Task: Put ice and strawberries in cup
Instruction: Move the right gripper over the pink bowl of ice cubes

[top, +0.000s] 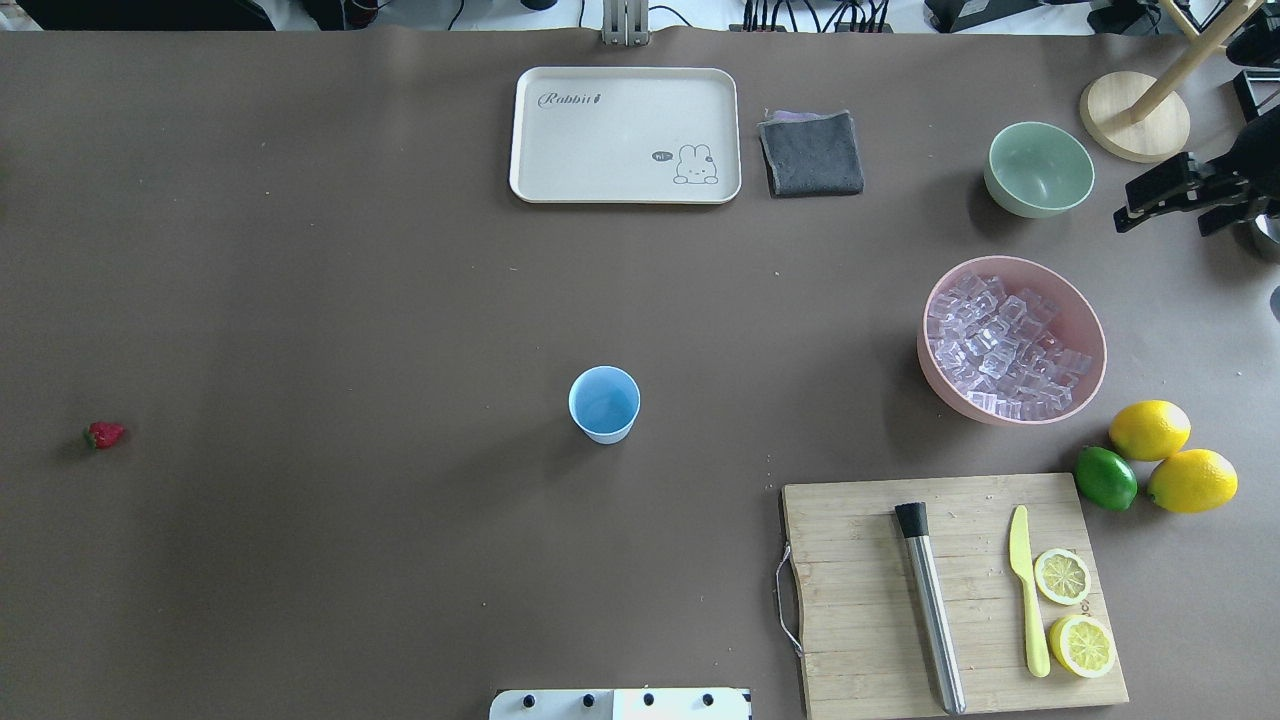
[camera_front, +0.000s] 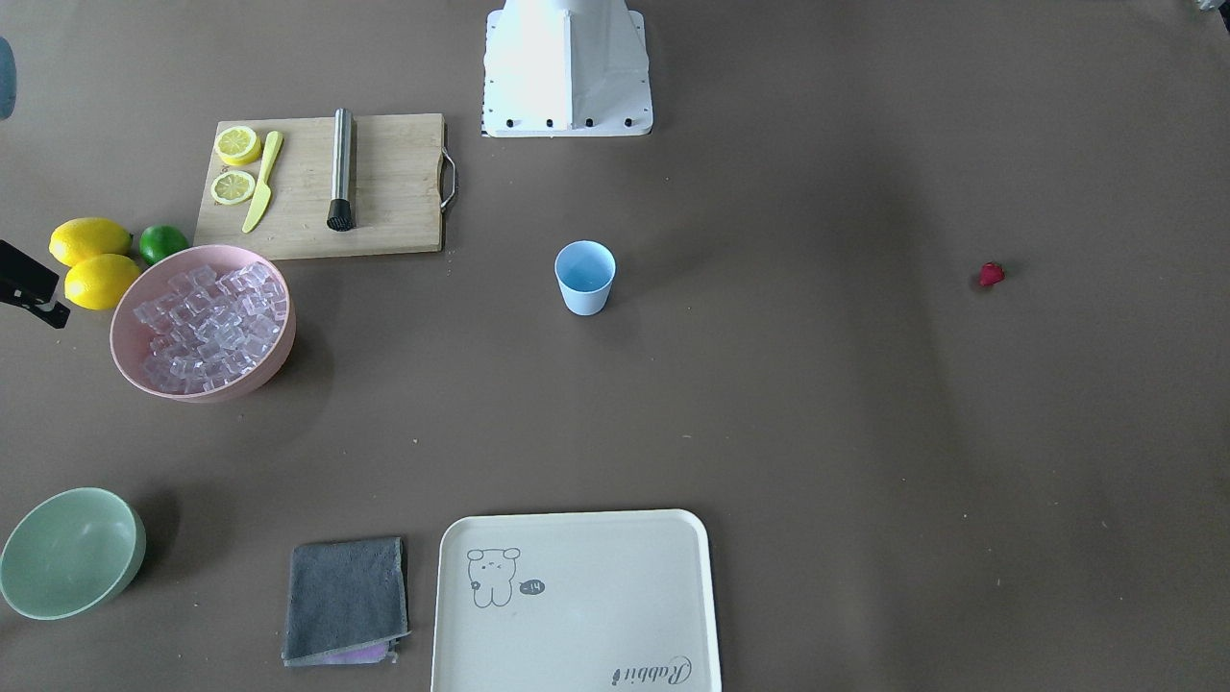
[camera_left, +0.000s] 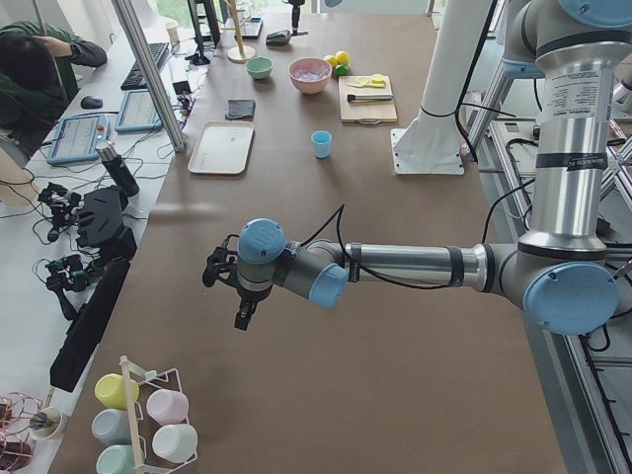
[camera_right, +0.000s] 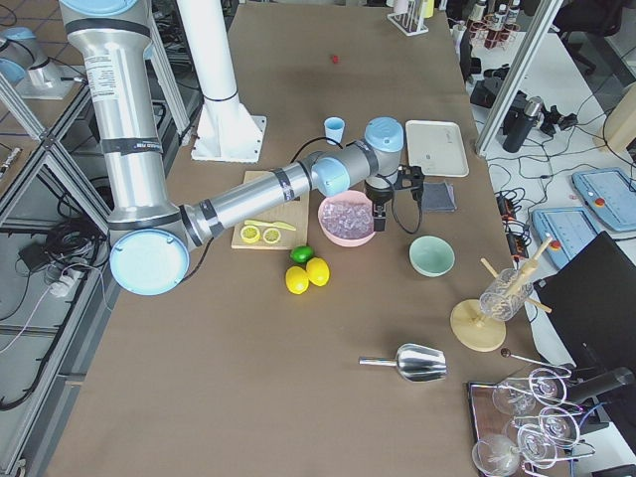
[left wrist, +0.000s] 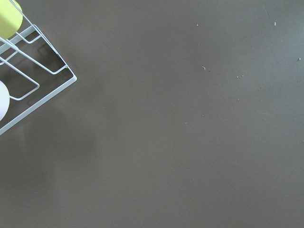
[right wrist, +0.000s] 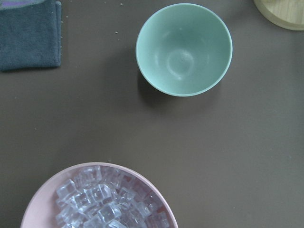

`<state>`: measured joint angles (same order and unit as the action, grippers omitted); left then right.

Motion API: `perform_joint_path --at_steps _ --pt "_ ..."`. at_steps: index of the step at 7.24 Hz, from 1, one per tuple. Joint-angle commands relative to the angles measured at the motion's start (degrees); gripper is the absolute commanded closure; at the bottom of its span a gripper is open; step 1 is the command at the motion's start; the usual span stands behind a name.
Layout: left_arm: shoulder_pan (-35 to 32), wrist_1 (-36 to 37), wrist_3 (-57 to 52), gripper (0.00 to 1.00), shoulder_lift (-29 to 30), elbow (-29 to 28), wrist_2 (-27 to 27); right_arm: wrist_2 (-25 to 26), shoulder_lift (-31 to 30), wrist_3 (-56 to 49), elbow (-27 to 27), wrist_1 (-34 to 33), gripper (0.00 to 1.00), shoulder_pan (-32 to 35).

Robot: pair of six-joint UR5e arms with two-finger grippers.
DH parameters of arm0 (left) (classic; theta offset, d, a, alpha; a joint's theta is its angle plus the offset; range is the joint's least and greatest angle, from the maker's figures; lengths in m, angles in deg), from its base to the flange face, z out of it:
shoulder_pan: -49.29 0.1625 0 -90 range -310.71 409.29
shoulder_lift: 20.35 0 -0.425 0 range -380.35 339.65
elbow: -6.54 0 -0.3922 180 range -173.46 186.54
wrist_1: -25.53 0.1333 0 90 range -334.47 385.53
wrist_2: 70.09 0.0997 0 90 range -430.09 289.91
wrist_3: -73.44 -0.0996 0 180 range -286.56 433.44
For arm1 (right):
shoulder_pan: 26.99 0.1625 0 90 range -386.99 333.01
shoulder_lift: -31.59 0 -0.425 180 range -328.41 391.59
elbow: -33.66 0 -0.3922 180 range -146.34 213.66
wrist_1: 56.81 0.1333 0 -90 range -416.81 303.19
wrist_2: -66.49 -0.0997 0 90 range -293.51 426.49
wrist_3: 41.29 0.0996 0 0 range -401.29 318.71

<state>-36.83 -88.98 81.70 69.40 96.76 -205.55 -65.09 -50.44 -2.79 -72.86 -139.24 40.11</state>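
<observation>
While the light blue cup (top: 604, 403) stands upright and empty near the middle of the brown table (top: 350, 300), both arms hang out toward the table's two ends.

One tiny red strawberry (top: 104, 434) lies by itself on the bare table, well apart from the cup, toward the robot's left end.

Ice (top: 1005, 350), many small clear cubes, fills a pink bowl (top: 950, 400) on the robot's right side, also well apart from the cup. Beyond it sits an empty green bowl (top: 1038, 168).

Nearer the robot, a wooden cutting board (top: 860, 600) holds a metal muddler (top: 932, 610), a yellow knife (top: 1026, 590) and two lemon halves (top: 1075, 610). Two whole lemons (top: 1170, 455) and a lime (top: 1105, 477) lie beside the board and the pink bowl.

A cream tray (top: 625, 190) and a folded grey cloth (top: 811, 153) lie on the far side.

Just beside the green bowl, the right gripper (top: 1165, 215) hangs above the table; its black fingers appear to be spread apart, holding nothing.

At the other end, the left gripper (camera_left: 225, 286) hovers over bare table near a wire rack of cups (camera_left: 148, 434). It shows only from the side, so I cannot tell how its fingers stand.
</observation>
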Motion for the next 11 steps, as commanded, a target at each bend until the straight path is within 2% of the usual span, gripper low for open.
perform_joint_path --at_steps 1,4,5,6,7,8,9,11 --pt "0.0 0.0 0.1 0.02 0.0 0.0 0.0 6.7 0.3 13.7 0.4 8.8 0.0 -8.8" --pt "-0.1 0.0 0.0 0.02 -0.1 0.1 -0.1 8.4 0.0 18.0 0.3 9.4 0.0 -12.6" --pt "-0.2 0.0 0.0 0.02 -0.1 0.2 -0.1 10.8 -0.1 18.0 0.7 9.4 0.0 -15.0" --pt "-0.2 0.0 0.0 0.02 0.1 0.5 -0.1 12.6 0.3 18.0 1.8 9.3 0.04 -16.7" --pt "-0.2 0.0 -0.1 0.02 0.3 0.4 -0.1 12.6 0.2 17.9 2.1 9.3 0.12 -16.7" --pt "-0.2 0.0 -0.1 0.02 0.3 0.4 -0.2 12.6 0.3 17.9 2.9 9.4 0.12 -17.0" --pt "-0.2 0.0 -0.1 0.02 0.3 0.5 -0.2 12.6 0.3 17.1 3.0 9.4 0.17 -17.0" --pt "-0.2 0.0 -0.3 0.02 0.3 0.5 -0.2 12.6 0.3 17.0 3.8 9.3 0.18 -17.2"
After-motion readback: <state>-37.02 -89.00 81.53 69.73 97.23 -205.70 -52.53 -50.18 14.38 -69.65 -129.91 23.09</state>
